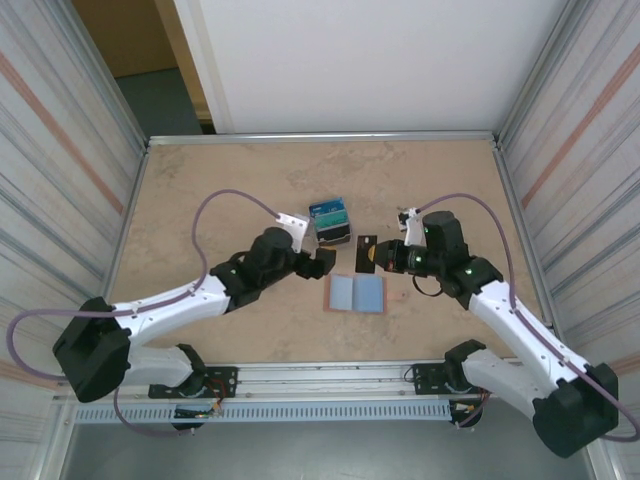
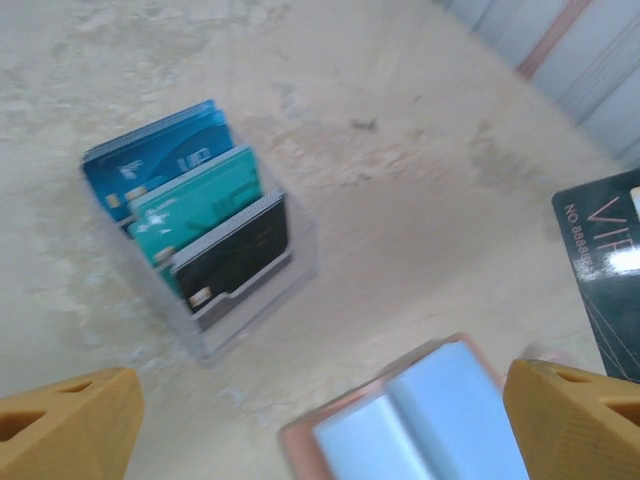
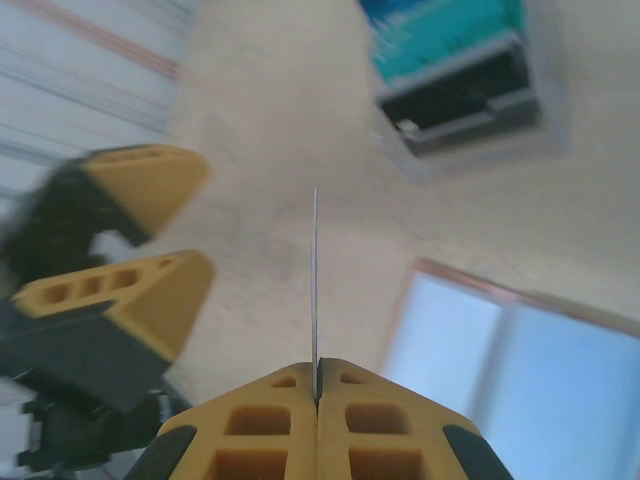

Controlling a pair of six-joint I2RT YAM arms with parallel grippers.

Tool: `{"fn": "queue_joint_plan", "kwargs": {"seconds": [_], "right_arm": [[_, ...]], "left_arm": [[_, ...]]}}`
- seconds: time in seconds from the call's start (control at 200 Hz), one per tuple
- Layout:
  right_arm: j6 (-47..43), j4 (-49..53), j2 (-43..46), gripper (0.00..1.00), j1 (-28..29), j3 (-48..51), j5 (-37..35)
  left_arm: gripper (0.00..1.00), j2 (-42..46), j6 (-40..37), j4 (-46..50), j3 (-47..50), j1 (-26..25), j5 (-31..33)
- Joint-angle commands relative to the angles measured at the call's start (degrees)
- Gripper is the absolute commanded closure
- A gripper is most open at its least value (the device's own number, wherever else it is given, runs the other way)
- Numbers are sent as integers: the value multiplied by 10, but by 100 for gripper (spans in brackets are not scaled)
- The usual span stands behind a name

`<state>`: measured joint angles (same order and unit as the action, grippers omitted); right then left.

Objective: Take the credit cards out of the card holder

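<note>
- Grip: right claw [image 3: 317, 385] shut on dark card [image 3: 315, 290]; left claw [image 1: 320, 262] wide open, empty, card holder [image 1: 356, 293] just ahead of it
- Likely light, stiff, slick; pinch flat faces near an edge

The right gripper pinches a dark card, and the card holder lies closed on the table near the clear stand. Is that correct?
Not quite: the card holder lies open, its two pale blue inner panels facing up, as the top external view shows. The right gripper does pinch the dark card, and the clear stand is near.
</note>
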<state>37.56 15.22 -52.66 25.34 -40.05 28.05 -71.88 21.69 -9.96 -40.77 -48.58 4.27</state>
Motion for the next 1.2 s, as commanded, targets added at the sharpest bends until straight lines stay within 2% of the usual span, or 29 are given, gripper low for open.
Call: {"fn": "queue_joint_plan", "kwargs": {"seconds": [0.0,0.13,0.271,0.371,0.456,0.496,0.541,0.571,0.651,0.676,0.697,0.747,0.807,0.927,0.977,1.042,1.198], "right_arm": [[29,-99,23,100,-5,11,53],[53,-154,25,100,-5,10,86],[59,-167,21,100,1,6,101],[65,-178,17,100,7,8,104],[69,-190,12,100,15,9,104],[69,-192,9,100,18,9,104],[68,-195,5,100,22,9,104],[67,-197,3,100,24,9,104],[61,-186,-3,100,27,5,97],[56,-179,-3,100,28,4,93],[52,-171,-3,100,27,2,88],[40,-144,-2,91,26,-4,73],[18,-97,4,69,26,-16,43],[-21,16,18,43,25,-48,-51],[-29,55,23,37,25,-58,-98],[-33,92,27,24,25,-68,-148],[-34,155,20,13,25,-87,-239]], "left_arm": [[7,16,47,-95,1,11,-151],[7,6,60,-135,-12,20,-214],[12,-17,118,-240,-5,44,-298],[15,-33,129,-261,-16,45,-332],[23,-46,132,-267,-28,46,-351],[30,-52,137,-276,-30,46,-357],[43,-60,143,-288,-32,46,-366],[54,-64,145,-294,-35,47,-374],[92,-67,140,-292,-42,51,-386],[100,-65,135,-285,-43,52,-386],[100,-63,129,-277,-45,54,-385],[100,-54,109,-247,-51,58,-382],[100,-39,67,-181,-63,64,-370],[100,-17,-85,37,-124,68,-294],[100,-25,-153,118,-158,68,-247],[100,-44,-224,192,-194,71,-209],[100,-122,-376,289,-270,76,-143]]}}
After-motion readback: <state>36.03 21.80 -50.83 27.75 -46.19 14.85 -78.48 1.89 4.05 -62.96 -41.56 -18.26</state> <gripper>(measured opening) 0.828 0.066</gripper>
